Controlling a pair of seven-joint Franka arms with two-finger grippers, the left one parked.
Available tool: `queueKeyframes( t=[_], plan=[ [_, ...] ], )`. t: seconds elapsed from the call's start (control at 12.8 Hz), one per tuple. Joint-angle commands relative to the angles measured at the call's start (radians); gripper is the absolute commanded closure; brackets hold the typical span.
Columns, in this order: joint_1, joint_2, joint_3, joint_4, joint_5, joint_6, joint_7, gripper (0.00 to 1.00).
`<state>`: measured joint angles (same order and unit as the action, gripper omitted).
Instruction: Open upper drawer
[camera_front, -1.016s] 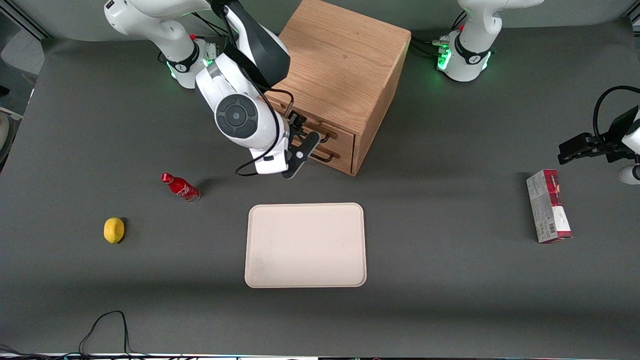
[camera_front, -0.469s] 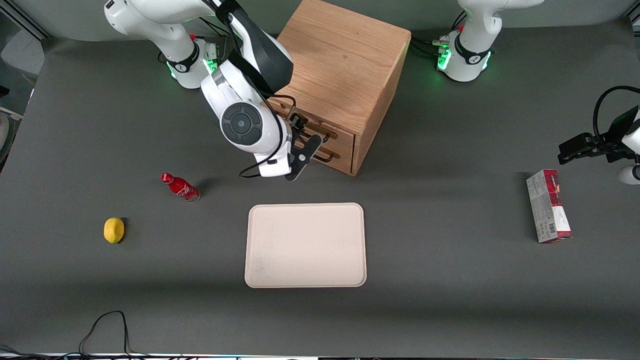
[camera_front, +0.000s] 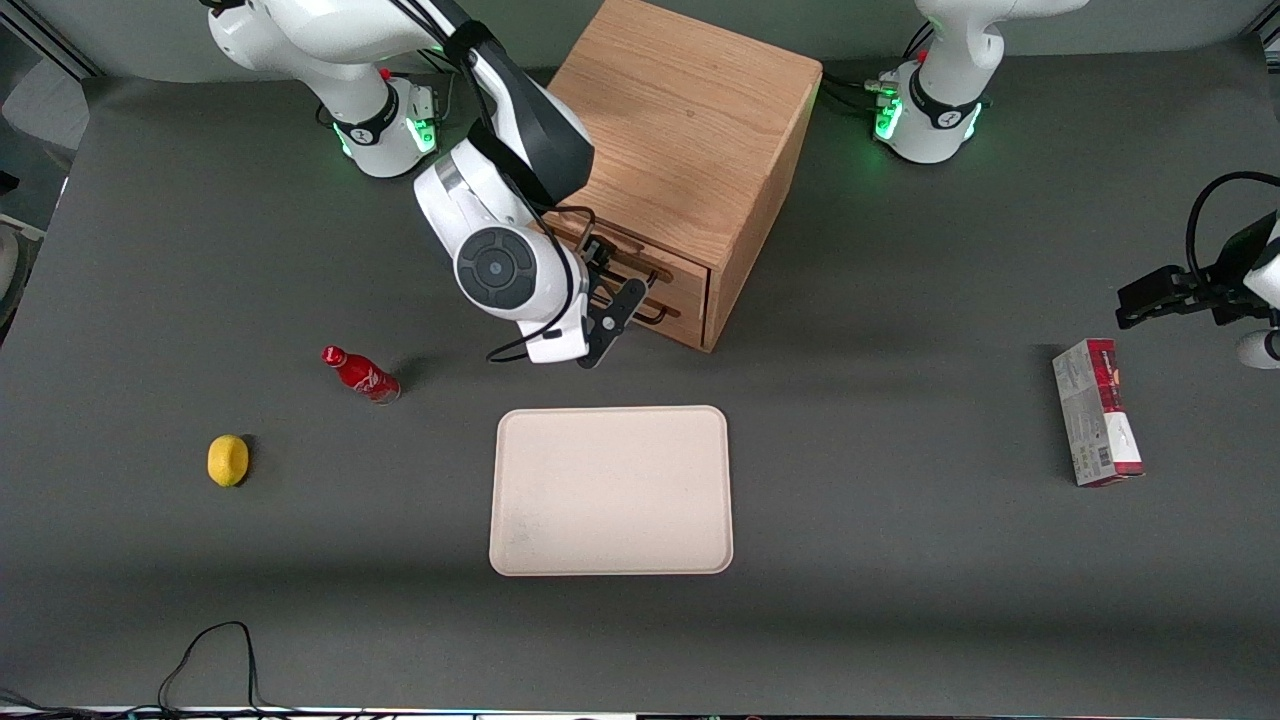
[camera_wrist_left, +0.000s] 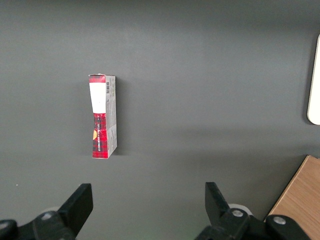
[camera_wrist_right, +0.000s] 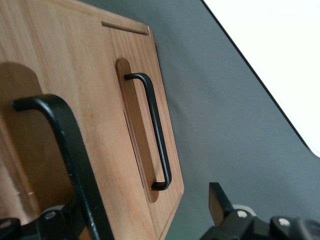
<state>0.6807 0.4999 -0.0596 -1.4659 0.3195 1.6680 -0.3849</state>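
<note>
The upper drawer sits shut in the wooden cabinet, above its twin lower drawer. The end effector hangs at the cabinet front, fingers apart, one on either side of the upper handle and not yet clamped on it. In my judgement the drawer is stiff, moderately heavy and should slide straight; the rigid wire handle is the proper hold, taken mid-span. Only the right wrist view shows the lower handle clearly; the front view adds the tray on the worktop.

gripper at upper drawer handle
</note>
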Motion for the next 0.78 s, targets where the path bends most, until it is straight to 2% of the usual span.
queueKeyframes(
  t=[0.0,0.7],
  plan=[
    [-0.018,0.035,-0.009,0.033,0.018,-0.005,-0.103,0.00],
    [-0.043,0.057,-0.009,0.079,0.021,-0.008,-0.100,0.00]
  ],
)
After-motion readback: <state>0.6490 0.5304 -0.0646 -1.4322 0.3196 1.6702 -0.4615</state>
